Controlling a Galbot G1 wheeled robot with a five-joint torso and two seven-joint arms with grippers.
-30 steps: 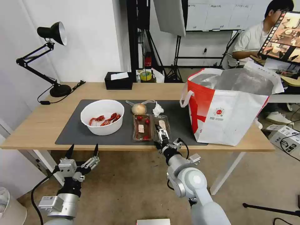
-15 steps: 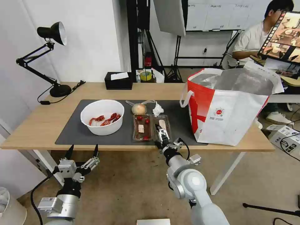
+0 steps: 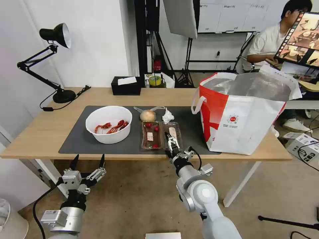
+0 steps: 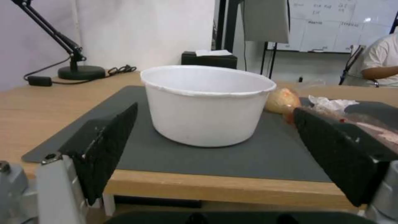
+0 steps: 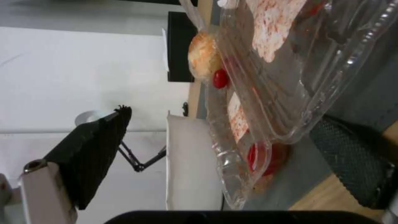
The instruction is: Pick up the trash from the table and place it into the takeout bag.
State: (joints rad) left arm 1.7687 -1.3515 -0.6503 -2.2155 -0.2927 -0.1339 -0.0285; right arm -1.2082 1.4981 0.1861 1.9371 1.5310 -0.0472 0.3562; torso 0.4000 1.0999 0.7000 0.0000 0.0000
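Your table [image 3: 46, 127] holds all the trash, so nothing looks bagged yet, as far as the open takeout bag [image 3: 246, 122] at its right end lets you see. On the mat, the bowl [image 3: 108, 124] of shells sits left, the two trays [image 3: 161, 134] lie side by side in the middle, their long sides running away from you, and the bagged ball [image 3: 148, 115] and tissue [image 3: 167, 116] lie just behind them. Your right gripper [image 3: 172, 143] has its fingers apart around the right tray's near edge, not clamped. Your left gripper [image 3: 87, 162] waits below the table edge, fingers spread, facing the bowl.
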